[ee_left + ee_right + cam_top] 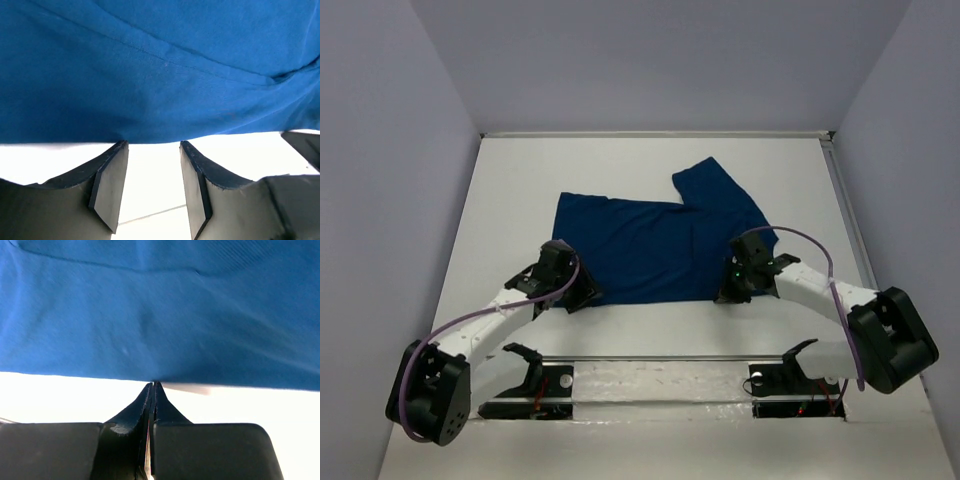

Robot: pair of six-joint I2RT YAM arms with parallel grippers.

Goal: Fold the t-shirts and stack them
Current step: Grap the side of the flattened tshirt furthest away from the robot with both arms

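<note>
The dark blue t-shirt [660, 245] lies flat on the white table, with one sleeve sticking out at the far right. No print shows. My left gripper [582, 293] is at the shirt's near left corner. In the left wrist view its jaws [153, 146] stand open, with only white table between them and the t-shirt [160, 70] hem just beyond the tips. My right gripper [733, 292] is at the near right edge. Seen from the right wrist, it [154, 384] is shut, its tips pinched at the t-shirt [160, 305] hem, which lifts slightly there.
The white table [520, 200] is walled by pale panels at the left, back and right. A metal rail [660, 358] and both arm bases run along the near edge. Bare table lies left of the shirt and behind it.
</note>
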